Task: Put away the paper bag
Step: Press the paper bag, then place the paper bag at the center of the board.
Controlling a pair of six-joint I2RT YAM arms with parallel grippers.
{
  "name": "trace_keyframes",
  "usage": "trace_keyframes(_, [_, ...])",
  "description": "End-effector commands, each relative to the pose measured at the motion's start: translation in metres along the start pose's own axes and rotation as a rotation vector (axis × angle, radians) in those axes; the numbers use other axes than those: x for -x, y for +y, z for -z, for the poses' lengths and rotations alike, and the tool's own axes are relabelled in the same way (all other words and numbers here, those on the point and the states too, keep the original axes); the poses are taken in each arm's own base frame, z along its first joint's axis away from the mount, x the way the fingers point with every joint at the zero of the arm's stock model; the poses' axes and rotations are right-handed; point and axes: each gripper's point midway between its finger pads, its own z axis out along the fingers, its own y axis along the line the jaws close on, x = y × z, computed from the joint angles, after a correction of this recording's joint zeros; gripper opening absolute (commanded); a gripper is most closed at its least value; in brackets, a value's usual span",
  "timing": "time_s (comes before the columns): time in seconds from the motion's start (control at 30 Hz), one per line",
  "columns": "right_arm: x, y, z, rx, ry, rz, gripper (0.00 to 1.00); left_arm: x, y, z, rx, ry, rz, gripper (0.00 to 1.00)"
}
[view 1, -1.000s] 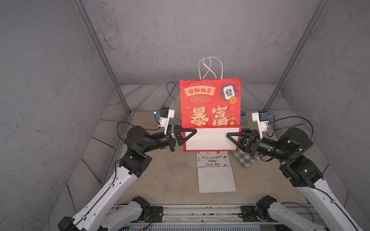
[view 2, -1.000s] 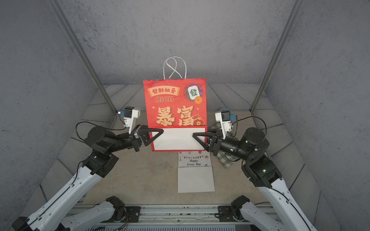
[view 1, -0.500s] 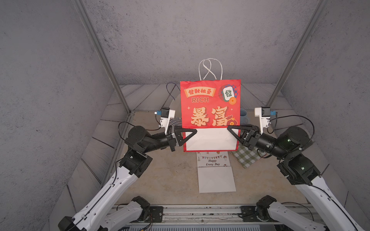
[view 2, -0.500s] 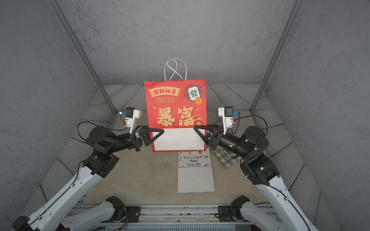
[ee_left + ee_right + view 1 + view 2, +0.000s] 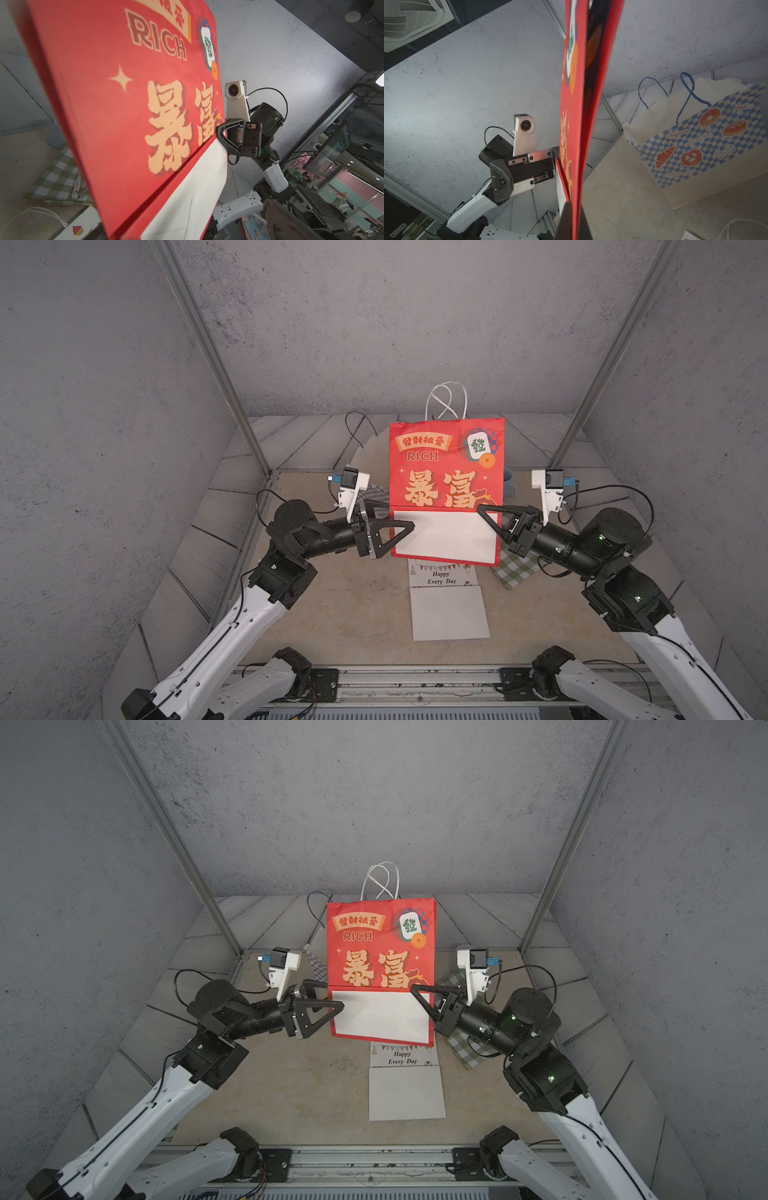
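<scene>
Grey concrete-look walls (image 5: 104,406) box in a beige tabletop (image 5: 353,605), and both arms reach in from the near edge toward its middle. Between them the red paper bag (image 5: 446,464) hangs upright above the table, pressed flat, its white bottom panel folded up against the printed face. That suggests it is already collapsed and only needs laying down or stacking.

The right gripper (image 5: 482,510) is clamped on the bag's edge at the fold line. The right wrist view shows the red paper running between its dark fingers, so this arm alone carries the weight. The left gripper (image 5: 401,516) sits at the opposite edge with its jaws spread to either side of the paper, not pinching it. It reads as a let-go or a re-grip.

A white bag (image 5: 449,610) printed "Happy Every Day" lies flat just below, probably the pile to join. A green checked bag (image 5: 515,572) lies under the right arm, and a blue checked bakery bag (image 5: 695,145) stands behind. White cord handles (image 5: 446,400) stick up above the red bag's top edge.
</scene>
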Motion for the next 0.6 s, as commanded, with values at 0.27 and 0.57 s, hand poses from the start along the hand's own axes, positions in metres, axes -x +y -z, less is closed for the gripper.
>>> trace_keyframes(0.27, [-0.092, -0.093, 0.06, -0.592, 0.38, -0.172, 0.0, -0.027, 0.117, 0.056, 0.732, 0.048, -0.033, 0.99])
trace_keyframes(0.57, [-0.128, -0.11, 0.026, -0.528, 0.465, -0.313, 0.0, -0.04, 0.159, 0.1, 0.995, -0.081, 0.074, 0.99])
